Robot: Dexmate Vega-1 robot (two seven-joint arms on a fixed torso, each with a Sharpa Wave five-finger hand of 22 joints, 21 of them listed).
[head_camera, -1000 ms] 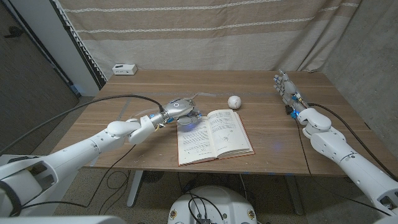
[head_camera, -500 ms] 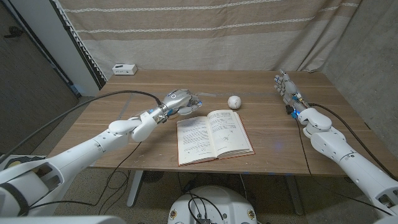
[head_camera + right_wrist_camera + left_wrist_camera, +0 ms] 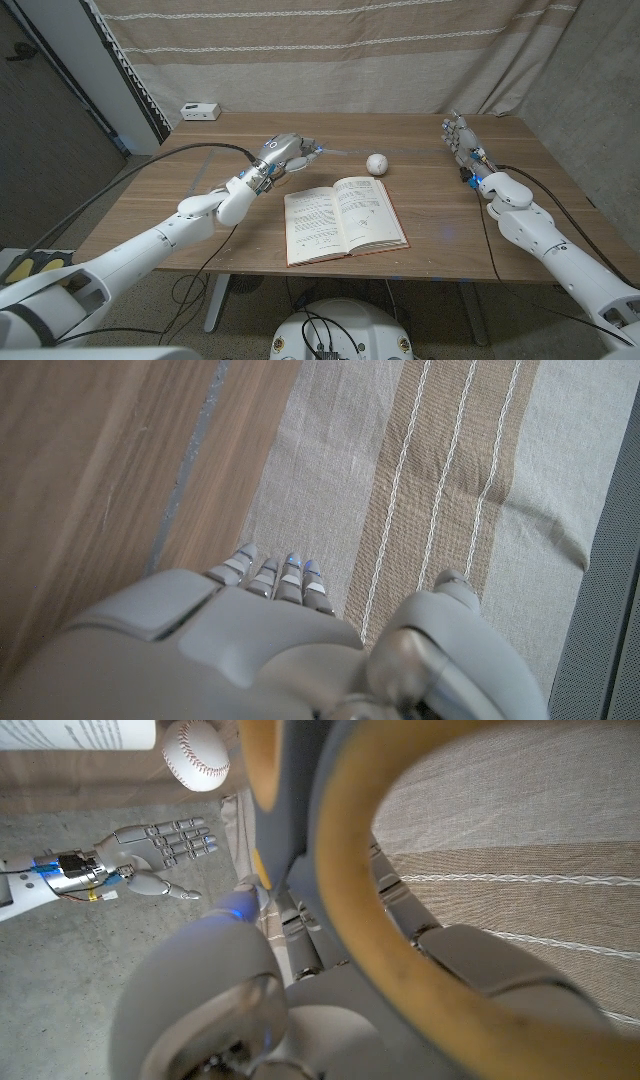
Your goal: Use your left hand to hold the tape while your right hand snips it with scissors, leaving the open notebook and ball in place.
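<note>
The open notebook (image 3: 344, 219) lies nearest, at the front middle of the wooden worktop (image 3: 440, 250), its printed pages too small to read. Beyond its left page, the left hand (image 3: 285, 153) is raised above the worktop with its fingers closed around a pair of scissors (image 3: 400, 910); in the left wrist view a wide yellowish ring with a grey inner face curves close across the lens, held by the fingers. Compared with a second ago, this hand has lifted off the notebook's top left corner and moved back and a little to the left, so the page it covered now lies bare. The white ball (image 3: 376, 163) with red stitching sits just past the notebook's far edge, where it was before. On the right, the right hand (image 3: 458, 138) stands on its edge near the far right of the worktop, fingers straight and slightly apart, holding nothing, unchanged. A small white box (image 3: 201, 111) rests at the far left corner; any label on it cannot be read.
</note>
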